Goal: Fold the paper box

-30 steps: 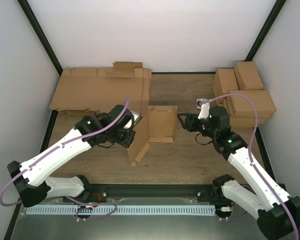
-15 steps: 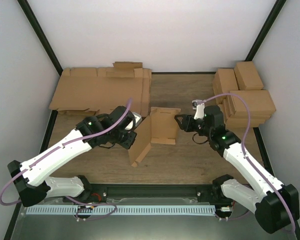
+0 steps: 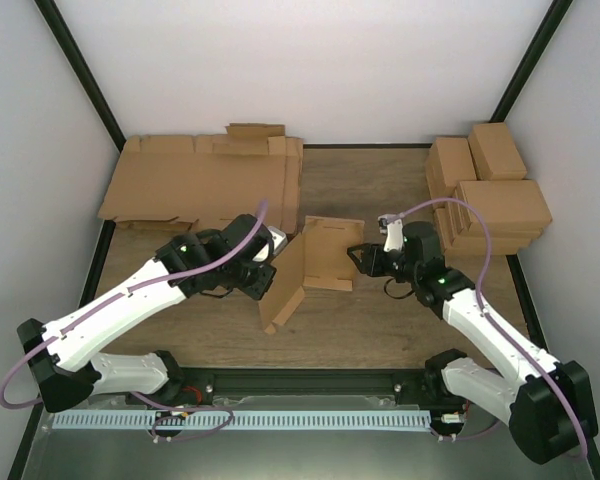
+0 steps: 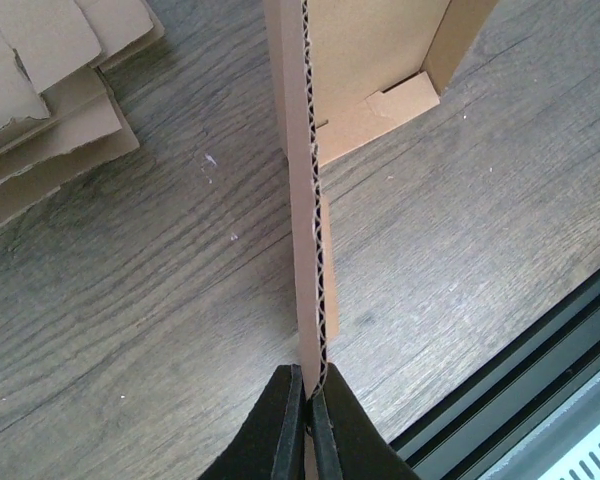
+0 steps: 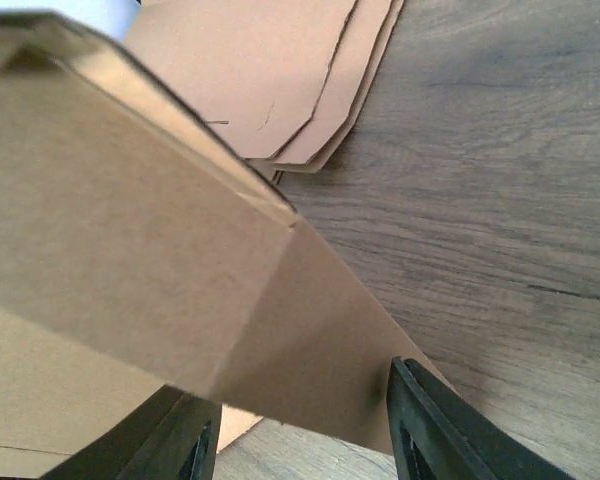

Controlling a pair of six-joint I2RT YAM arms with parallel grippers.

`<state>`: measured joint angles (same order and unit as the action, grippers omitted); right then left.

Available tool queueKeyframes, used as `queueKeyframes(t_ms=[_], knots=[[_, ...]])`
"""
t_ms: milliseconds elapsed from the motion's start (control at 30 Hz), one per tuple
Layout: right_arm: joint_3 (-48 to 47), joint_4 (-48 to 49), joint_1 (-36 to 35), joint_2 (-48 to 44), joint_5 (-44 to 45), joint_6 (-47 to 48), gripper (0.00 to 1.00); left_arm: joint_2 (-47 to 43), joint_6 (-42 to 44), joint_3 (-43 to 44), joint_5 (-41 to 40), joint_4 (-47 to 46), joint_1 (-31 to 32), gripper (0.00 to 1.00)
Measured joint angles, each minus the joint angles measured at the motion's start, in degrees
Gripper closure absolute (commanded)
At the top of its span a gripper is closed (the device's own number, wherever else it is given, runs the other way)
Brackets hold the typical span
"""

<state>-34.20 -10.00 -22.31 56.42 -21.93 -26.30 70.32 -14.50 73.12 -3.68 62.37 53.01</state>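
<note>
The paper box [image 3: 315,262] is a half-folded brown cardboard piece at the table's middle, with one long panel raised on edge. My left gripper [image 3: 272,262] is shut on the edge of that raised panel; the left wrist view shows the corrugated edge [image 4: 313,250] pinched between my fingertips [image 4: 308,420]. My right gripper [image 3: 357,258] is open at the box's right side. In the right wrist view the box's folded panel [image 5: 150,250] fills the space between my spread fingers [image 5: 440,430], close to them.
A pile of flat brown cardboard sheets [image 3: 205,180] lies at the back left, also showing in the left wrist view [image 4: 50,90]. Stacked finished brown boxes [image 3: 485,190] stand at the back right. A black rail [image 3: 310,385] runs along the table's near edge.
My right gripper has moved down at the box's right side. The box has shifted and tilted a little, its raised panel leaning more. My left gripper keeps its hold.
</note>
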Motion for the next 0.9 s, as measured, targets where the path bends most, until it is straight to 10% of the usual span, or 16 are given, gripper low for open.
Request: queueKeyframes(t_ms=[267,900], knots=[[0.0,-1.7,0.0,-7.3,1.7,1.8,0.23,0.0,0.0,-0.2,-0.4,-0.1,0.3,0.96],[-1.2,-2.3,0.0,-9.1,11.0,-0.1,0.47,0.0,0.0,-0.7,-1.0,-0.2,0.3,0.96]])
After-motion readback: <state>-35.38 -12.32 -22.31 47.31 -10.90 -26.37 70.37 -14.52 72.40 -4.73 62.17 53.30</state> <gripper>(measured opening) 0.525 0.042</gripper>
